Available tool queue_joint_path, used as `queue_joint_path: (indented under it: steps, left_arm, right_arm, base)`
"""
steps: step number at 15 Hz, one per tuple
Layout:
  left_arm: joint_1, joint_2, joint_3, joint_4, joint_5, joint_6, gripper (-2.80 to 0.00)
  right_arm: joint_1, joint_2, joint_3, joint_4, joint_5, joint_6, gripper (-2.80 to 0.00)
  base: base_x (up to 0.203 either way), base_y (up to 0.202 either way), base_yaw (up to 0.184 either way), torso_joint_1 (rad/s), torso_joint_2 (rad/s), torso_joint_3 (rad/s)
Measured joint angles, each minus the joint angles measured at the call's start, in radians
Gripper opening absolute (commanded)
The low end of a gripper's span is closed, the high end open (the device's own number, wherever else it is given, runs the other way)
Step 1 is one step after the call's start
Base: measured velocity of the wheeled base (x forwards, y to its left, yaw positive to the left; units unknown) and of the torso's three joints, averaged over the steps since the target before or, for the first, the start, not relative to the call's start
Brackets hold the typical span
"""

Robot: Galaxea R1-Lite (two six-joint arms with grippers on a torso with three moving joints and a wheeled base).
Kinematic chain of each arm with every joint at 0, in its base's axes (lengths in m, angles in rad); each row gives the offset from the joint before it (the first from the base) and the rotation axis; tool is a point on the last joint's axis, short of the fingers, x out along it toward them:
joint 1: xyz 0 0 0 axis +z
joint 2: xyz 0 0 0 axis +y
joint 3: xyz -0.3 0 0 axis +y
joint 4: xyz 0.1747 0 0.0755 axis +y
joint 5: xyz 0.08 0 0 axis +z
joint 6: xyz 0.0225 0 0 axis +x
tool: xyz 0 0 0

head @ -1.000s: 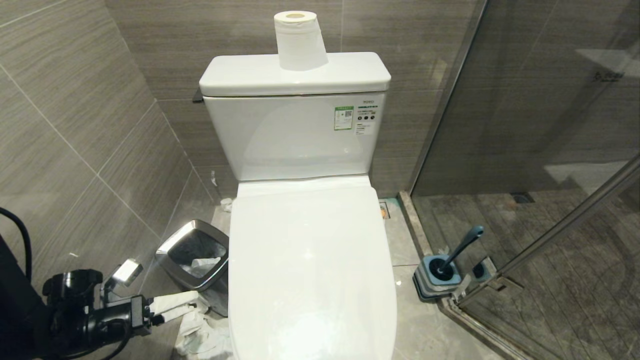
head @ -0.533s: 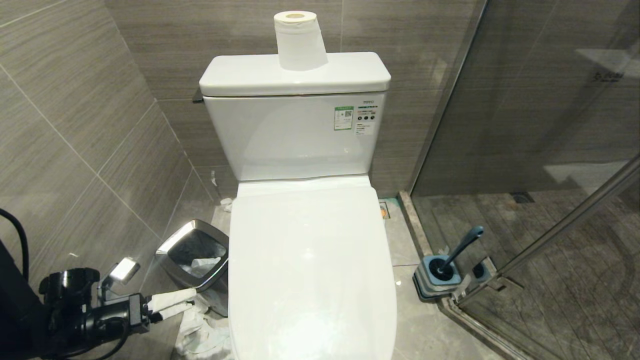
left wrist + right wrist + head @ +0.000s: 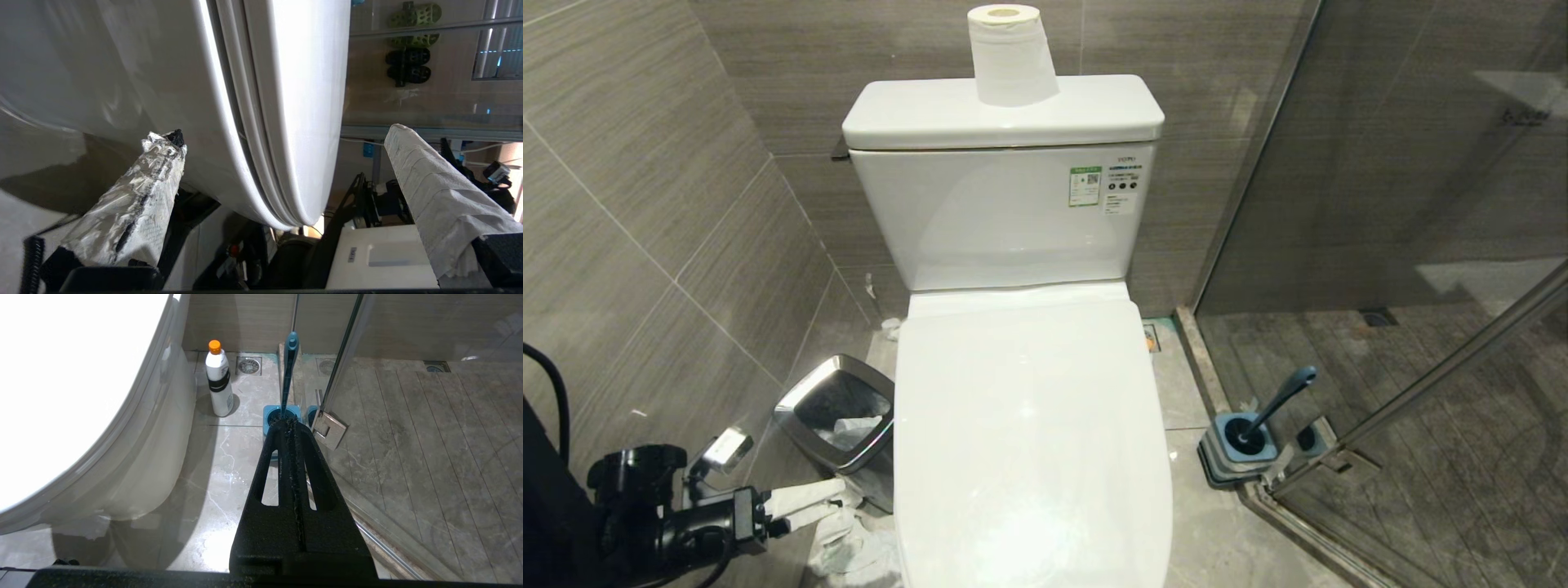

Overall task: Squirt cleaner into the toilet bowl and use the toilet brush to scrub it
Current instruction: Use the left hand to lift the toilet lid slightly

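While I've got the head view up, the toilet bowl fills the middle with its lid down flat, and my left gripper sits low on the left beside it, paper-wrapped fingers spread and pointing toward the bowl's side, holding nothing. Just past those fingers is the steel-rimmed waste bin with crumpled white paper in it, and more paper on the floor by its base. A toilet paper roll stands on the cistern lid. Over on the right the toilet brush leans in its square holder next to the glass shower door, well apart from the left gripper. From the left wrist cam, the two wrapped fingers stand wide apart, with the stacked edge of the seat and lid running between them, not touching as far as I can tell. From the right wrist cam, the right gripper is pressed together and empty, the brush handle rising from its holder just beyond the tips, and the cleaner upright on the floor between holder and bowl, orange cap on.
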Motion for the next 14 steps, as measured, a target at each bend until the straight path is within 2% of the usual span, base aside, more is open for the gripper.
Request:
queue_joint_path:
  steps: [10, 14]
  left_arm:
    - [-0.147, 0.000, 0.061, -0.026, 0.023, 0.001, 0.00]
    - [-0.173, 0.004, 0.061, -0.027, 0.025, -0.002, 0.00]
  right_arm:
    - [0.000, 0.000, 0.000, 0.000, 0.000, 0.000, -2.80]
    - [0.000, 0.000, 0.000, 0.000, 0.000, 0.000, -2.80]
  base:
    - [0.000, 0.000, 0.000, 0.000, 0.00, 0.000]
    - [0.000, 0.000, 0.000, 0.000, 0.00, 0.000]
